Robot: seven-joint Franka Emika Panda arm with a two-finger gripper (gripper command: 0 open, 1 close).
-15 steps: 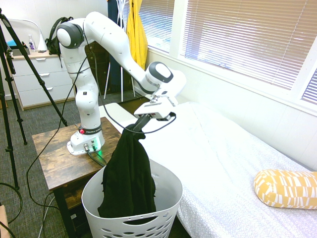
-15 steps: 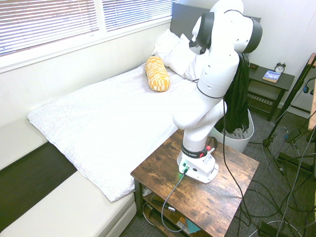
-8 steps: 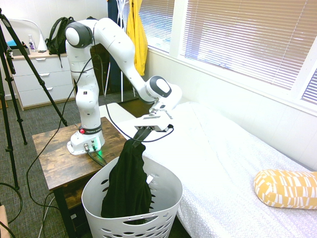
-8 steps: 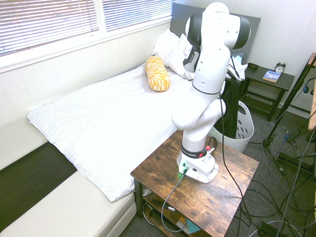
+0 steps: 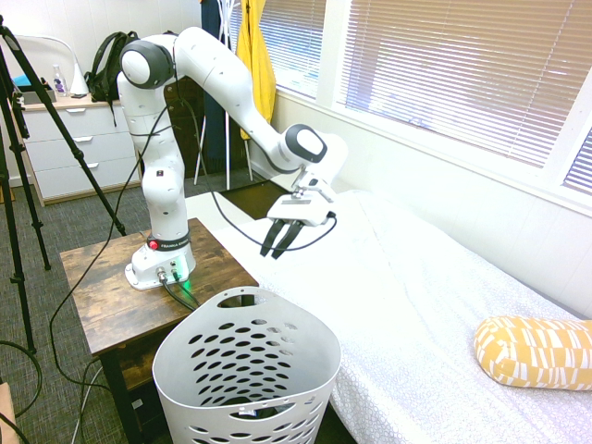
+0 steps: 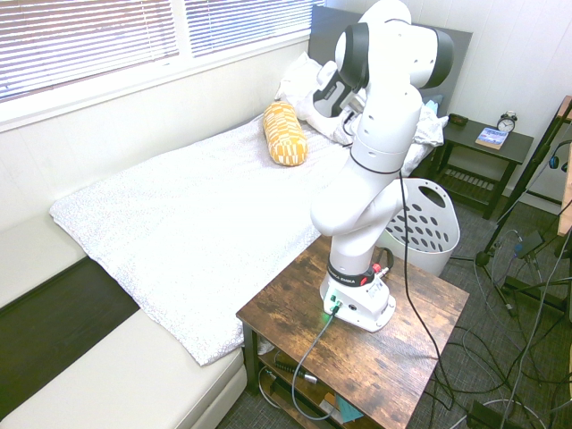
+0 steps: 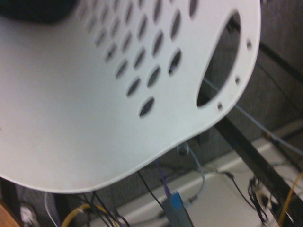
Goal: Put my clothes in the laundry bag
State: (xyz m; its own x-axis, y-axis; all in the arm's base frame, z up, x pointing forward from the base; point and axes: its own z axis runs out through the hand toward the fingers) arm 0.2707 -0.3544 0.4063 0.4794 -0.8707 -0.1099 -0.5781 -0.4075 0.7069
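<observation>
White perforated plastic laundry basket [image 5: 247, 365] stands beside the bed [image 5: 435, 305]; the gripper [image 5: 281, 239] above holds nothing, fingers apart, garment probably inside.

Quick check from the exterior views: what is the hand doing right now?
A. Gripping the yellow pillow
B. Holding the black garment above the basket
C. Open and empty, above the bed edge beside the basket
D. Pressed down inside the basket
C: the hand hangs with its fingers spread and nothing between them, over the bed edge above and behind the laundry basket; no garment hangs from it.
</observation>
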